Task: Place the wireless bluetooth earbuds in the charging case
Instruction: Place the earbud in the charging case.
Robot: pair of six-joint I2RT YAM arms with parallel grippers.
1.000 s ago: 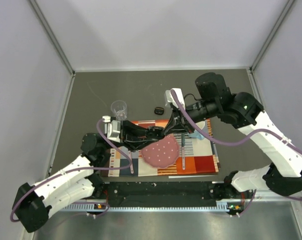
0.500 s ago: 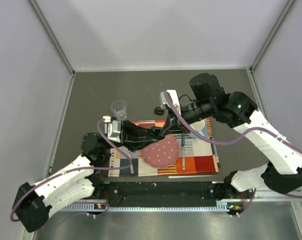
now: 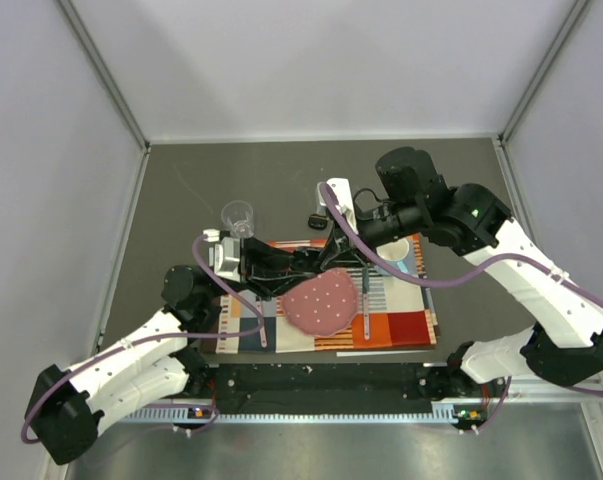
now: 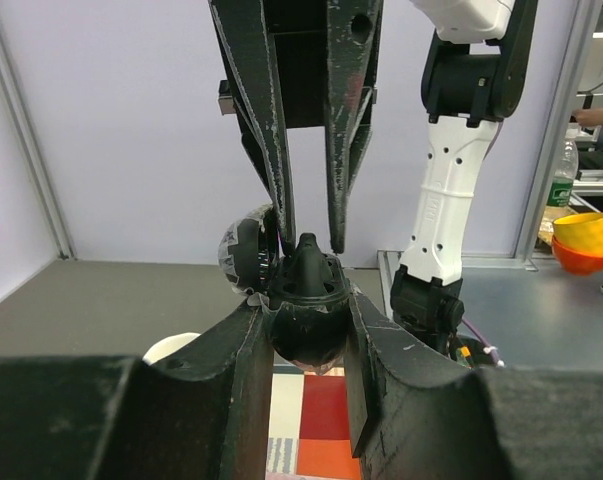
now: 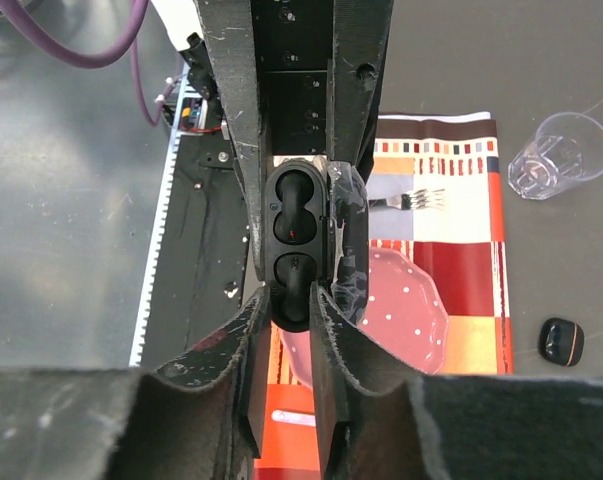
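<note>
Change: right gripper [image 4: 311, 245] is now directly over the charging case [image 5: 293, 245]. A second ago it sits further out over the placemat [image 5: 471, 190]. Its fingers are also just starting to part. The left wrist view shows a thin gap on each side of the earbud [image 4: 308, 272], with the tips straddling the bud's top. Can't tell whether a pad still brushes it.

No change on the left gripper [image 4: 308, 315]. It is clamped on the case body from both sides and holds it in the air over the placemat, by the far side of the pink plate [image 5: 401, 310]. Lid [image 4: 243, 255] is hinged open to one side and the wells face the right wrist camera.

The earbud sits in the mouth of the case and stands proud of the rim in the left wrist view (my read: dropped in, not pressed home). In the right wrist view both wells are dark, one with a red dot. Can't tell if both are filled, or where the second bud is.

Meaning: this looks like the release of a bud into its well. The next move probably calls for backing the right fingers straight off, then checking seating; a push down may be needed. Risk: the bud clings to a pad and lifts out.

Small black object [image 5: 560, 340] lies on the table beyond the placemat, well apart from the case. Can't tell what it is.
</note>
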